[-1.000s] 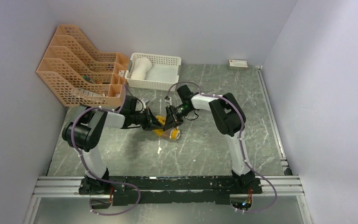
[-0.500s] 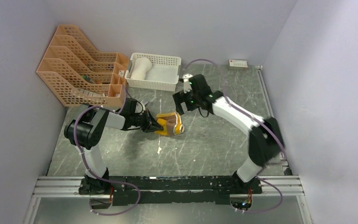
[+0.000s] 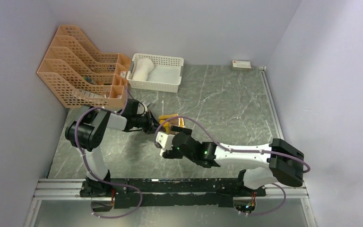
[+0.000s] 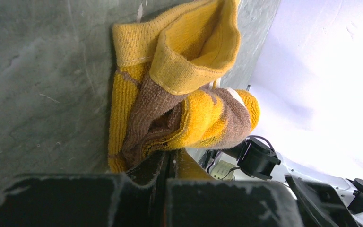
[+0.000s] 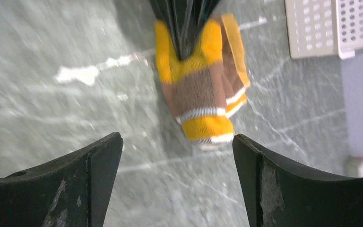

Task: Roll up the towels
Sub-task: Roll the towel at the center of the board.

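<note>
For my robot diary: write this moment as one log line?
left hand: shut on brown-yellow towel | right hand: open, empty | cream towel: in basket

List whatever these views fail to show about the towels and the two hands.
- Top view: the right hand covers the near part of the brown-and-yellow towel.
- Left wrist view: the left hand pinches the towel, but folds hide the contact.
- Right wrist view: motion blur smears the towel's weave.
- Top view: the cream towel in the white basket is too small to judge its roll.
</note>
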`<move>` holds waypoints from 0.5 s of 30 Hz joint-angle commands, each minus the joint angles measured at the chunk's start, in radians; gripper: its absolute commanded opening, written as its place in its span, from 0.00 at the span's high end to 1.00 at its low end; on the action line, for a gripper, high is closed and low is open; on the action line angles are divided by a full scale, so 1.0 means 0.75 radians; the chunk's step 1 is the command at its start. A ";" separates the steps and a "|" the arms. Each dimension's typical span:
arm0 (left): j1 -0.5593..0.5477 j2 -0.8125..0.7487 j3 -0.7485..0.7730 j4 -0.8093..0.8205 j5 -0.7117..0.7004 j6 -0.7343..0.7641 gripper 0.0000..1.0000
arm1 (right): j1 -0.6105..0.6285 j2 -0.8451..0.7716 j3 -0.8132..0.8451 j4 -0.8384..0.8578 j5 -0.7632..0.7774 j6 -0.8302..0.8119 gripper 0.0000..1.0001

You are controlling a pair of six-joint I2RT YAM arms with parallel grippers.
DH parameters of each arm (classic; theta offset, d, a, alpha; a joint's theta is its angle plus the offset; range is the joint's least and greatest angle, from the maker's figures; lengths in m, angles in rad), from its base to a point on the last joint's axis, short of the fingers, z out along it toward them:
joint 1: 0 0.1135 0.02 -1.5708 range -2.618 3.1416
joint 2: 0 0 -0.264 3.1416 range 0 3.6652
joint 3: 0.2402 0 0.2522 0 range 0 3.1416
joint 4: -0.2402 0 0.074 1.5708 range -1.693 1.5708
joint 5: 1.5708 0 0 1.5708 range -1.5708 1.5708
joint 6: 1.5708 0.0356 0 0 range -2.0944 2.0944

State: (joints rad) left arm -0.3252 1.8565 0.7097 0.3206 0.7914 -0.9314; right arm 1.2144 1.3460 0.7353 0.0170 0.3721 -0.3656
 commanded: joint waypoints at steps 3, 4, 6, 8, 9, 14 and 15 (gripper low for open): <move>0.034 0.060 0.026 -0.097 -0.162 0.081 0.93 | 0.015 0.055 -0.074 0.149 0.190 -0.368 0.12; 0.036 0.064 0.031 -0.101 -0.160 0.086 0.93 | 0.023 0.084 -0.083 0.171 0.203 -0.404 0.12; 0.038 0.069 0.034 -0.110 -0.158 0.094 0.93 | 0.038 0.142 -0.121 0.261 0.226 -0.490 0.12; 0.041 0.074 0.034 -0.109 -0.155 0.097 0.93 | 0.056 0.208 -0.174 0.413 0.269 -0.591 0.18; 0.041 0.079 0.036 -0.111 -0.152 0.101 0.93 | 0.065 0.243 -0.199 0.484 0.296 -0.633 0.21; 0.043 0.103 0.046 -0.132 -0.144 0.120 0.93 | 0.113 0.390 -0.243 0.707 0.380 -0.727 0.40; 0.043 0.107 0.048 -0.133 -0.142 0.122 0.93 | 0.113 0.427 -0.242 0.733 0.396 -0.745 0.42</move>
State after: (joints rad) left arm -0.3111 1.8816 0.7441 0.2790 0.8230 -0.9012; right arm 1.2881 1.6039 0.5514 0.3775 0.5884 -0.8314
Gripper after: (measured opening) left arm 0.075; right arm 0.621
